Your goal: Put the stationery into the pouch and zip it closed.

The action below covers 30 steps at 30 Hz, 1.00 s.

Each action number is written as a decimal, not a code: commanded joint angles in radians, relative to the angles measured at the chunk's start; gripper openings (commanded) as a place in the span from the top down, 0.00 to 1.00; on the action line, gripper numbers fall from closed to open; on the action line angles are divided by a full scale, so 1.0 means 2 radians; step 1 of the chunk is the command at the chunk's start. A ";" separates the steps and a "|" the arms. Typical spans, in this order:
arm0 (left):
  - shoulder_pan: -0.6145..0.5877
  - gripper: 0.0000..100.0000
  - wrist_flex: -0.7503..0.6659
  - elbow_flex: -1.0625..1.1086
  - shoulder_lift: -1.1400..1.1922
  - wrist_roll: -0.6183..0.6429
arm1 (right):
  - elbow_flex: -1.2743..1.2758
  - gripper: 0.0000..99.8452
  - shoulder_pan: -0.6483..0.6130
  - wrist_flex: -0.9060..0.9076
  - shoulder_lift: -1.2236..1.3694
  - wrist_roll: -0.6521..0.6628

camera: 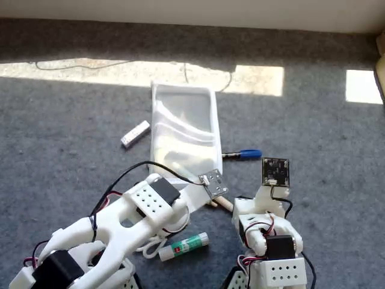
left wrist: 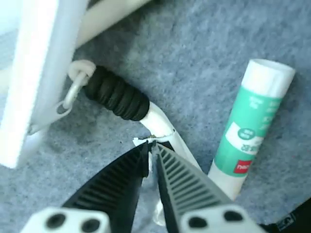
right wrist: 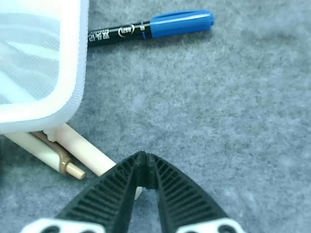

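The white translucent pouch lies flat in the middle of the grey carpet. My left gripper is shut on the pouch's white pull cord, just past its black sleeve. A green-and-white glue stick lies close beside it. My right gripper is shut on nothing, low over the carpet by the pouch's near corner. A beige pen pokes out from under that corner. A blue-capped pen lies just beyond, by the pouch's side. A white eraser rests on the pouch's other side.
Both arms crowd the near edge of the carpet. A bright strip of sunlight and a thin cable cross the floor behind the pouch. Open carpet stretches away to the far left and right.
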 commanded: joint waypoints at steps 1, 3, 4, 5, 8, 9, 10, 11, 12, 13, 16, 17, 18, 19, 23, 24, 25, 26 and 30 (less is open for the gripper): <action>0.007 0.96 0.000 -0.035 -0.016 0.008 | 0.054 0.99 0.006 0.003 -0.006 -0.001; -0.002 0.96 0.012 -0.047 -0.016 0.008 | 0.054 0.99 0.006 0.003 -0.006 -0.001; -0.007 0.96 0.020 -0.055 -0.016 0.008 | 0.054 0.99 0.006 0.003 -0.006 -0.001; -0.014 0.96 0.028 -0.064 -0.017 0.008 | 0.054 0.99 0.006 0.003 -0.006 -0.001; -0.043 0.96 0.057 -0.092 -0.038 0.008 | 0.054 0.99 0.006 0.003 -0.006 -0.001; -0.054 0.96 0.065 -0.099 -0.054 0.008 | 0.054 0.99 0.006 0.003 -0.006 -0.001; -0.066 0.96 0.073 -0.104 -0.075 0.007 | 0.054 0.99 0.006 0.003 -0.006 -0.001; -0.078 0.96 0.081 -0.107 -0.099 0.006 | 0.054 0.99 0.006 0.003 -0.006 -0.001; -0.090 0.96 0.087 -0.109 -0.127 0.006 | 0.054 0.99 0.005 0.003 -0.006 -0.001; -0.103 0.96 0.090 -0.108 -0.155 0.005 | 0.054 0.99 0.005 0.003 -0.006 -0.001; -0.148 0.96 0.092 -0.097 -0.237 0.005 | 0.054 0.99 0.005 0.003 -0.006 -0.001; -0.166 0.96 0.091 -0.089 -0.261 0.005 | 0.054 0.99 0.005 0.003 -0.006 -0.001; -0.183 0.96 0.090 -0.082 -0.281 0.005 | 0.054 0.99 0.006 0.003 -0.006 -0.001; -0.200 0.96 0.090 -0.072 -0.299 0.005 | 0.054 0.99 0.006 0.003 -0.006 -0.001; -0.265 0.96 0.082 -0.024 -0.353 0.005 | 0.054 0.99 0.006 0.003 -0.006 -0.001; -0.280 0.96 0.071 -0.008 -0.364 0.005 | 0.054 0.99 0.006 0.003 -0.006 -0.001; -0.297 0.96 0.057 0.007 -0.373 0.005 | 0.054 0.99 0.006 0.003 -0.006 -0.001; -0.313 0.96 0.041 0.024 -0.379 0.005 | 0.054 0.99 0.006 0.003 -0.006 -0.001; -0.368 0.96 -0.021 0.081 -0.394 0.008 | 0.053 0.99 0.003 -0.005 -0.006 -0.003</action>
